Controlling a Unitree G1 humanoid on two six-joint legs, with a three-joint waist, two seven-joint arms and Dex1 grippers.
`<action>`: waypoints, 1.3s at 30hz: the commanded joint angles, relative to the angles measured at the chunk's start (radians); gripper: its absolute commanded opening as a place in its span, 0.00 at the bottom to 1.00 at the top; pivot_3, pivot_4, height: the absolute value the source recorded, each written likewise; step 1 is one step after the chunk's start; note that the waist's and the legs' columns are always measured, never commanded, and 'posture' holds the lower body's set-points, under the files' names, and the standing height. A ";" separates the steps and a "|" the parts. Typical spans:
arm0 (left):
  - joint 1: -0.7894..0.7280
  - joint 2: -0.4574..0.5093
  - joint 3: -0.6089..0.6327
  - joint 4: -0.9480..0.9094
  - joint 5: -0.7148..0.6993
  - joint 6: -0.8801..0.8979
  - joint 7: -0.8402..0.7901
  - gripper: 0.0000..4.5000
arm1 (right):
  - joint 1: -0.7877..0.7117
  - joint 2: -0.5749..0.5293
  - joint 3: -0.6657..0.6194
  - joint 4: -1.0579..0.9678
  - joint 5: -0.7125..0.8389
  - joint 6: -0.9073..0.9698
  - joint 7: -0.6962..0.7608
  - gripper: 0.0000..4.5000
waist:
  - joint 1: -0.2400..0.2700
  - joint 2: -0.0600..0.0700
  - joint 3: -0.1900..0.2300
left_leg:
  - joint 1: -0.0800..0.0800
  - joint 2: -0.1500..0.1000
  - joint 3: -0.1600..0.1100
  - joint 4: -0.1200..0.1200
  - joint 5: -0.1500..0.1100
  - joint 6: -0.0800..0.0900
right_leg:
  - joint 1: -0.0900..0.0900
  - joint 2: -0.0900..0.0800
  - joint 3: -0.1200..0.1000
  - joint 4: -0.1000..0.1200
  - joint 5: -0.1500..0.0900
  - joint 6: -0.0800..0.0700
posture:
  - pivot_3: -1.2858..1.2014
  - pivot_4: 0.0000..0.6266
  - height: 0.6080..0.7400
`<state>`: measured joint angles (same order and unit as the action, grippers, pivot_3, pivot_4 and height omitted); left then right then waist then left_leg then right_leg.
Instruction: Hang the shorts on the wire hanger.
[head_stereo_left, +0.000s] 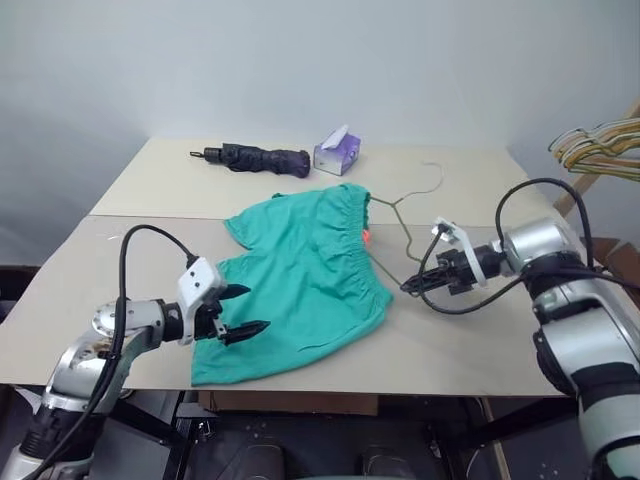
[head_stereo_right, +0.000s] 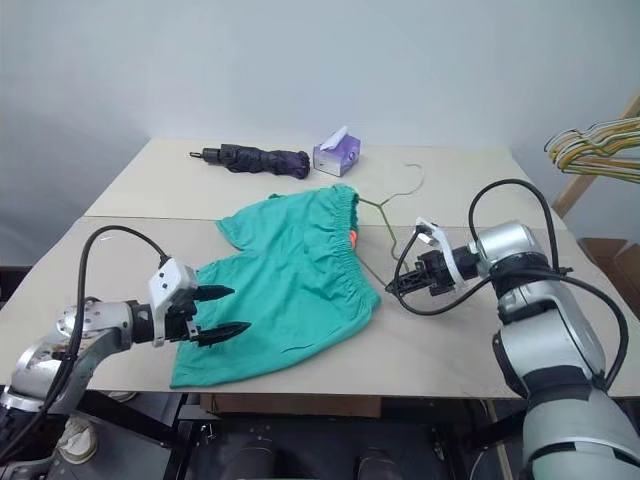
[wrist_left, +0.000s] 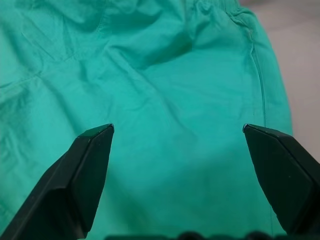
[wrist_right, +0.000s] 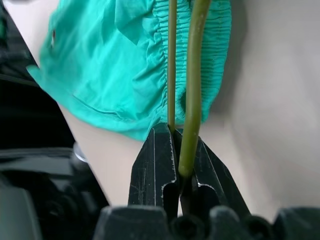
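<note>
Right wrist view: right hand (wrist_right: 175, 150) is clamped on the wire hanger (wrist_right: 192, 90), two olive wires running up from between its fingers toward the gathered waistband of the shorts (wrist_right: 120, 65). Head views: shorts lie flat on the desk (head_stereo_left: 470, 340), waistband toward the right hand, legs toward the left hand (head_stereo_left: 243, 310). Hanger's held above the desk just right of the waistband, hook pointing to the far edge, one corner at or under the waistband; can't tell if it's inside the fabric. Left hand hovers over the near leg w/ fingers wide apart, holding nothing.

Progress, as I judge it: hanger is gripped, but the shorts aren't on it yet. Left: thread or drape the shorts over the wire, then lift.

Labels: small orange tag (head_stereo_left: 367, 236) at waistband, no readable writing. Purple tissue box (head_stereo_left: 337, 153) at back, print too small to read.
</note>
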<state>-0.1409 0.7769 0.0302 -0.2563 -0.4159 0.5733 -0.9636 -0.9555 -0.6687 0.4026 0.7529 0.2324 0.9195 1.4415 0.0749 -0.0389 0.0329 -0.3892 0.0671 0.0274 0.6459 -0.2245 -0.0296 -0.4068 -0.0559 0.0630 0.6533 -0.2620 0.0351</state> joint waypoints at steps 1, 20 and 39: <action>-0.096 0.039 0.086 0.015 -0.063 -0.008 -0.049 1.00 | 0.059 -0.003 -0.086 -0.261 0.023 0.002 -0.097 0.00 | -0.002 0.000 0.000 | 0.000 0.000 0.000 0.000 0.000 0.000 | -0.001 0.000 0.000 0.000 0.000 0.000 | 0.56 0.00 1.00; -0.915 0.127 -0.104 0.850 0.155 -0.467 -0.608 1.00 | 0.140 -0.015 0.034 -0.689 -0.234 -0.275 -0.303 0.00 | -0.064 0.000 0.000 | -0.002 0.000 0.000 0.002 0.000 0.000 | -0.001 0.000 0.000 0.001 -0.001 0.000 | 0.54 0.00 1.00; -1.226 -0.077 -0.531 1.291 0.243 -0.684 -0.651 0.95 | 0.089 -0.018 0.069 -0.802 -0.264 -0.163 -0.264 0.00 | -0.092 0.000 0.000 | -0.019 0.000 -0.001 0.014 -0.001 0.002 | -0.017 0.000 0.001 0.010 -0.002 0.002 | 0.52 0.00 1.00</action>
<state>-1.3184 0.6965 -0.4967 1.0170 -0.1792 -0.0936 -1.6109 -0.8283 -0.6811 0.4916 -0.0114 -0.0270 0.7504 1.1768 -0.0175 -0.0388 0.0333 -0.4078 0.0671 0.0262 0.6600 -0.2255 -0.0275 -0.4236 -0.0553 0.0637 0.6632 -0.2636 0.0369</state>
